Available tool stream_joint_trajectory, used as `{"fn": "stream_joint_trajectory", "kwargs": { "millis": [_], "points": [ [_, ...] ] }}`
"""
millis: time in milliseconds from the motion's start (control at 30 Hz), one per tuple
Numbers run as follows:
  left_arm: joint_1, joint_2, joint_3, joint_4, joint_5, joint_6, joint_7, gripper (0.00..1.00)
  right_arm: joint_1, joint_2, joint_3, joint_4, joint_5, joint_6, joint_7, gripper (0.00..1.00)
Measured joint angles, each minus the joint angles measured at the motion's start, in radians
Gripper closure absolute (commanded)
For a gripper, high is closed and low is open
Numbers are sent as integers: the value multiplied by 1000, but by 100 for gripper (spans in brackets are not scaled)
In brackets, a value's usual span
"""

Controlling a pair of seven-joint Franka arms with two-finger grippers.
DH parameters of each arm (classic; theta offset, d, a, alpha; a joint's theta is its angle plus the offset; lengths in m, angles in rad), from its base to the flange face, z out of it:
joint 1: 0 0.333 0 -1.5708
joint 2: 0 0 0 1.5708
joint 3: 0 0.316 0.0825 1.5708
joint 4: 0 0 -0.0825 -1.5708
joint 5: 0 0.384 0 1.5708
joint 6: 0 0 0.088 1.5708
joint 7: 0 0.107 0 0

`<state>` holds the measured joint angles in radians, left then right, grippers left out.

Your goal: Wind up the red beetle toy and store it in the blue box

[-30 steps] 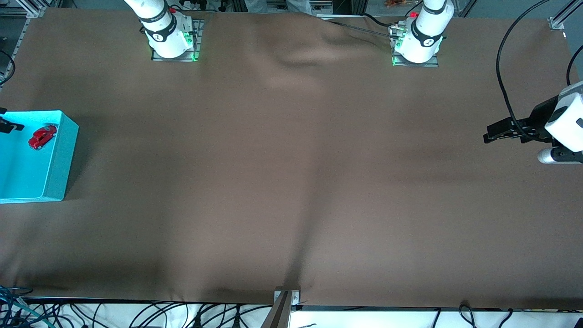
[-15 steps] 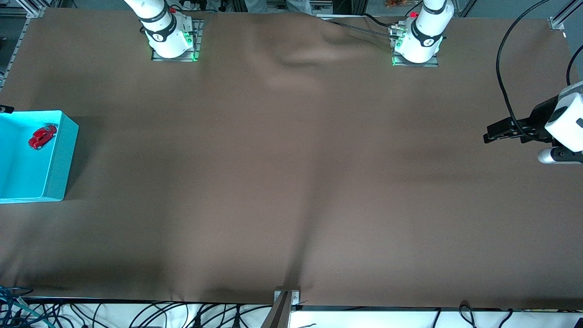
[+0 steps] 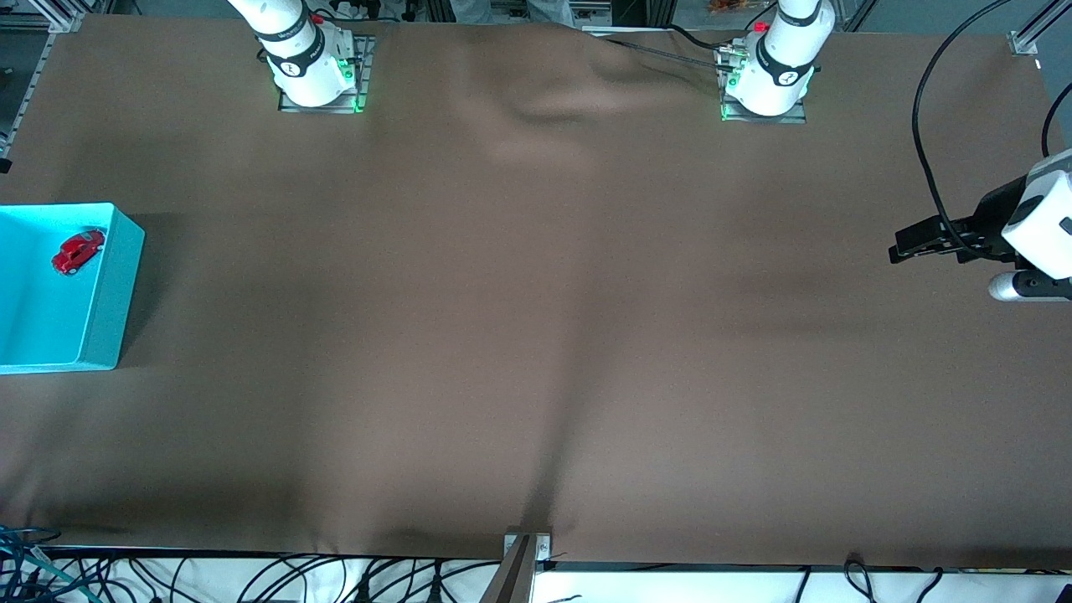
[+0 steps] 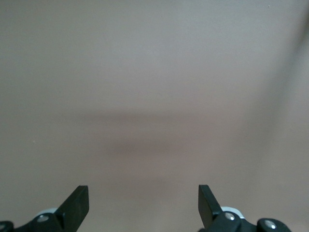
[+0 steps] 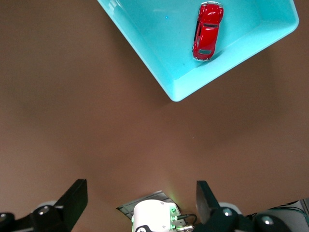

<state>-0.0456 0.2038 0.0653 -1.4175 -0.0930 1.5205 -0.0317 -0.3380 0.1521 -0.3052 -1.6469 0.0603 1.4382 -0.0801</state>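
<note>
The red beetle toy (image 3: 78,251) lies inside the blue box (image 3: 113,285), in the corner farthest from the front camera, at the right arm's end of the table. In the right wrist view the red beetle toy (image 5: 208,31) rests on its wheels against a wall of the blue box (image 5: 217,72). My right gripper (image 5: 140,200) hangs high above the cloth beside the box, open and holding nothing. It is almost out of the front view. At the left arm's end of the table my left gripper (image 3: 898,248) waits over bare cloth, and the left wrist view shows this left gripper (image 4: 143,203) open and empty.
A brown cloth (image 3: 536,318) with soft wrinkles covers the whole table. The right arm's base (image 3: 314,71) and the left arm's base (image 3: 766,84) stand along the edge farthest from the front camera. A metal bracket (image 3: 528,548) and loose cables sit at the nearest edge.
My right gripper has drawn away from above the box and slipped almost out of the front view. The toy, the box and the left arm have stayed still.
</note>
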Motion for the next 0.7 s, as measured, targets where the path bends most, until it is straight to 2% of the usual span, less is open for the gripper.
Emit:
{"fn": "stream_joint_trajectory", "kwargs": {
  "millis": [233, 700],
  "points": [
    [0, 0, 0, 0, 0, 1, 1, 0, 0, -40, 64, 0, 0, -24, 1, 0],
    [0, 0, 0, 0, 0, 5, 21, 0, 3, -66, 292, 0, 0, -28, 8, 0]
  ]
}}
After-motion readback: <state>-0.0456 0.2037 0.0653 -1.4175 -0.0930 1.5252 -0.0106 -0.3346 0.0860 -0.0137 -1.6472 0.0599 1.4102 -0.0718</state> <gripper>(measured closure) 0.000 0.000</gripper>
